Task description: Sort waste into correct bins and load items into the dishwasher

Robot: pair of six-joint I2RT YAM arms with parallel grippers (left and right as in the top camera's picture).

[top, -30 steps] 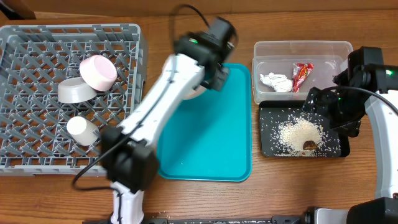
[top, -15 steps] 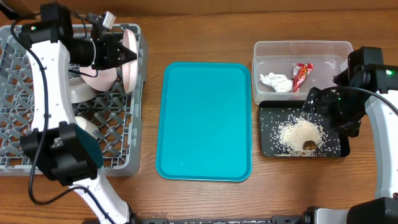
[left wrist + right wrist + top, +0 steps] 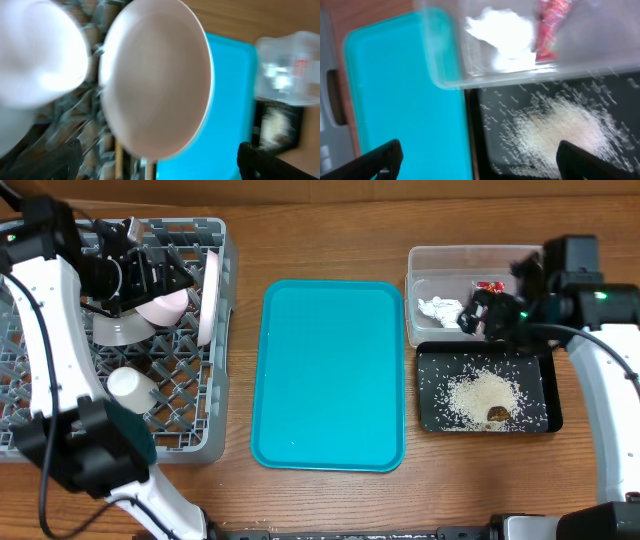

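The large white plate (image 3: 208, 300) stands on edge in the grey dishwasher rack (image 3: 60, 430), by its right wall. My left gripper (image 3: 178, 276) is open just left of the plate, both fingers clear of it. In the left wrist view the plate (image 3: 155, 80) fills the middle, and thin strips of wooden tabletop (image 3: 119, 162) show between the rack bars below it. The pink bowl (image 3: 160, 308), grey metal bowl (image 3: 118, 330) and white cup (image 3: 132, 388) lie in the rack. My right gripper (image 3: 478, 312) is open and empty over the front edge of the clear tub (image 3: 487, 258). The tub holds the napkin (image 3: 502, 32) and wrapper (image 3: 549, 30).
The black tray (image 3: 430, 405) holds a rice pile (image 3: 480, 392) and a brown lump (image 3: 497, 414). A bare teal tray (image 3: 330, 375) lies between the rack and the bins. Wooden tabletop surrounds everything.
My left arm swung from above the teal tray to the rack with the plate, let it go and drew back left. My right gripper moved from the black tray's right side toward the tub.
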